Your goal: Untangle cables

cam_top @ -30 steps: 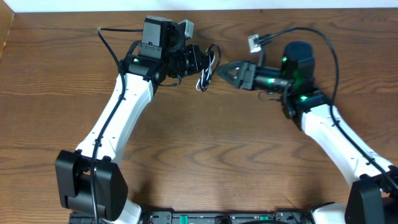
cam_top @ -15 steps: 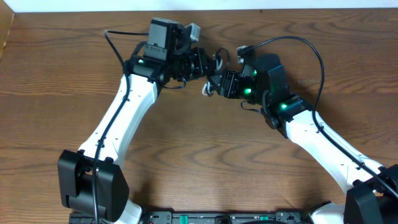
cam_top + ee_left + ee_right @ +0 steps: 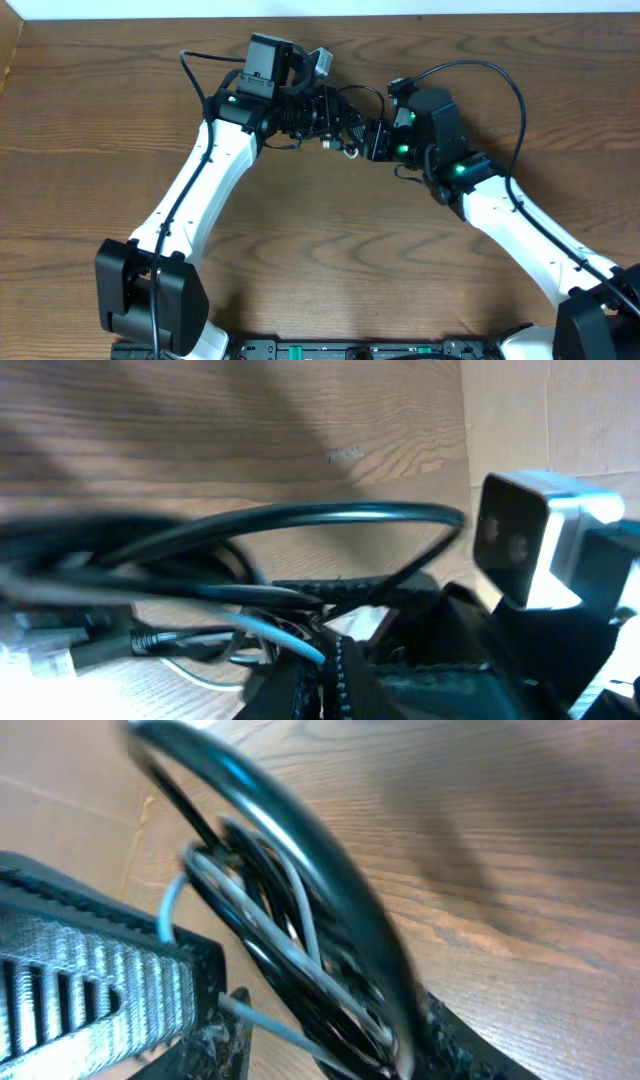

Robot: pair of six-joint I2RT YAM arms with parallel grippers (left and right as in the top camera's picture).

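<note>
The black and white cables hang as one tangled bundle between my two grippers at the back middle of the table. A black loop arcs above them. My left gripper is shut on the bundle; in the left wrist view its jaws pinch the cords low in the frame. My right gripper reaches in from the right. In the right wrist view its jaws stand on either side of the bundle, with a strip of wood showing beside the left finger.
The wooden table spreads out in front of the arms. The right arm's thick black wire loops behind it. The right wrist camera block sits close on the right of the left wrist view.
My right gripper has moved down at the bundle and now straddles it. My left gripper has shifted slightly right and toward the front, still holding the cables.
</note>
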